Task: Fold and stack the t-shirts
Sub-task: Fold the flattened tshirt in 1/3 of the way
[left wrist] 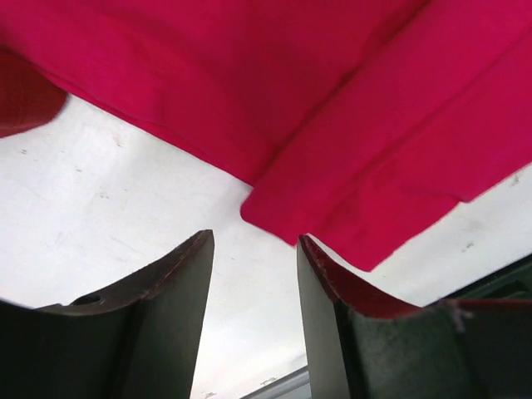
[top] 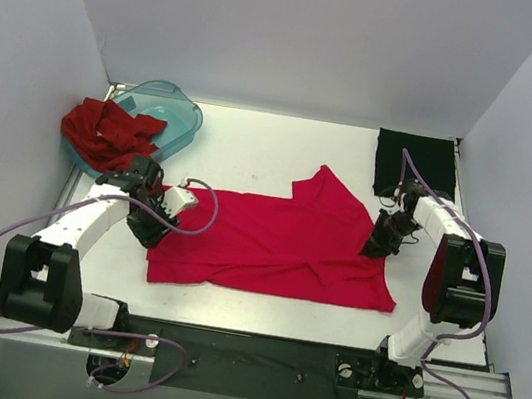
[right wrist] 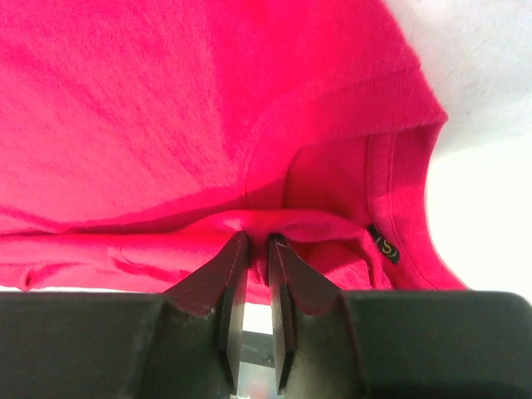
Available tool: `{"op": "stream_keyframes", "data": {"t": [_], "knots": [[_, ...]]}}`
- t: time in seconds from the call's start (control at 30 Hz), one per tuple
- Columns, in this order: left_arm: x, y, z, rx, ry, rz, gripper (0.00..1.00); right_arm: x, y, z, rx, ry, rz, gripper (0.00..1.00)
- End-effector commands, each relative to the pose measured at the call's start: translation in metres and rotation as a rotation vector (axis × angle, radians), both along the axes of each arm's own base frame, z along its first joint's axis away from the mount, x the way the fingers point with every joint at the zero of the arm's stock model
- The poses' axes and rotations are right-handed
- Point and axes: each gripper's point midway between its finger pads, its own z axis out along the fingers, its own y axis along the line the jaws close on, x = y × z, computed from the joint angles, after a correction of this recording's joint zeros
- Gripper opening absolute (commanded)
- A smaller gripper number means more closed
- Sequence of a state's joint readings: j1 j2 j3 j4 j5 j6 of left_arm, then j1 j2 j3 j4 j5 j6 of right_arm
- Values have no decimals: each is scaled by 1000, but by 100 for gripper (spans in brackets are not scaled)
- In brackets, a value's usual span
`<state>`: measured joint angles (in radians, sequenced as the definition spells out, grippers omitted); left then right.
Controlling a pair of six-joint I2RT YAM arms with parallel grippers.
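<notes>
Soft cloth is the material handled; the crimson-pink cloth t-shirt (top: 279,247) is spread on the white table (top: 254,147), between the two arms, with its long axis running left to right; the ribbed collar (right wrist: 349,104) is turned toward the right side, and one flap is folded up toward the far side.

The right end effector (top: 381,243) is seen clamped on a raised pinch of the crimson-pink cloth t-shirt just beside the collar; in the right wrist view its jaws are pressed almost together with cloth caught between them (right wrist: 258,238).

The left end effector (top: 149,222) is positioned at the garment's left edge; its jaws are apart and nothing is held (left wrist: 255,241); a doubled corner of the cloth lies just ahead of the fingertips, slightly toward one finger. A left-edge grasp is judged to depend on this relation: the left arm is the nearer one, and the edge lies directly forward of it.

The black folded t-shirt (top: 414,162) is placed at the far right corner; the brick-red crumpled t-shirt (top: 105,131) is draped over the rim of the translucent teal plastic tub (top: 174,109) at far left.

One small dark neck tag (right wrist: 385,247) with a yellowish mark is visible; it cannot be read with certainty; no other writing is found.
</notes>
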<state>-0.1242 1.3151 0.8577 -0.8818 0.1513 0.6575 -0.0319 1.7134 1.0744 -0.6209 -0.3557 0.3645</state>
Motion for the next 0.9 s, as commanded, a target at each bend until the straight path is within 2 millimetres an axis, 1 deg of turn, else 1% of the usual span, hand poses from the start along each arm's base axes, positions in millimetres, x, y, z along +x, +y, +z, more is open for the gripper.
{"op": "stream_keyframes", "data": {"t": [0.0, 0.03, 0.07, 0.1, 0.13, 0.17, 0.2, 0.23, 0.27, 0.3, 0.33, 0.37, 0.4, 0.43, 0.47, 0.5, 0.53, 0.57, 0.6, 0.67, 0.7, 0.73, 0.77, 0.8, 0.83, 0.87], "knots": [[53, -1, 22, 2, -137, 65, 57, 19, -10, 6, -63, -22, 10, 20], [56, 2, 22, 13, -131, 98, 57, 21, -12, 6, -71, -22, 3, 27], [65, 1, 31, 9, -152, 109, 57, 24, -16, 9, -97, -30, -6, 30], [60, -4, 32, -9, -124, 105, 57, 27, -19, 15, -116, -43, -19, 36], [62, -10, 41, -34, -130, 88, 57, 26, -29, 20, -173, -37, -32, 38], [49, -22, 48, -73, -99, 24, 51, 25, -40, 29, -232, -50, -56, 41], [39, -34, 52, -98, -82, -36, 47, 17, -47, 33, -259, -30, -73, 43], [20, -43, 58, -126, -60, -125, 43, 10, -55, 42, -299, -42, -111, 45], [5, -54, 56, -133, -34, -210, 42, 2, -62, 45, -306, -29, -161, 46], [-17, -53, 53, -120, -7, -286, 41, -13, -64, 49, -303, -36, -191, 47], [-33, -57, 46, -104, 22, -355, 41, -20, -69, 51, -292, -41, -265, 48], [-52, -52, 33, -84, 55, -402, 43, -39, -68, 46, -278, -26, -301, 49], [-58, -51, 30, -57, 43, -440, 45, -47, -70, 50, -267, -46, -364, 50], [-65, -47, 15, -37, 56, -458, 51, -62, -66, 40, -249, -11, -383, 50], [-66, -44, 12, -14, 37, -474, 53, -69, -63, 41, -237, -24, -417, 50], [-67, -42, 4, -1, 37, -485, 57, -81, -59, 32, -228, 3, -427, 50], [-64, -40, 1, 15, 24, -485, 59, -84, -58, 31, -223, -12, -459, 50], [-59, -39, -5, 25, 1, -481, 60, -94, -57, 20, -232, 15, -469, 50], [-50, -39, -7, 42, -36, -475, 61, -96, -57, 17, -235, 7, -502, 52], [-49, -40, -15, 51, -43, -484, 61, -112, -47, -4, -196, 58, -523, 52], [-51, -41, -19, 51, -37, -493, 61, -110, -46, -8, -189, 54, -532, 52], [-52, -42, -22, 47, -39, -499, 61, -119, -45, -18, -193, 89, -539, 51], [-58, -43, -27, 45, -22, -509, 61, -118, -45, -22, -193, 90, -553, 51], [-61, -43, -29, 43, -13, -510, 61, -126, -45, -29, -203, 117, -554, 52], [-66, -42, -34, 44, 4, -516, 60, -126, -47, -32, -208, 116, -561, 51], [-67, -42, -38, 42, 1, -503, 60, -132, -50, -37, -232, 137, -569, 51]]}}
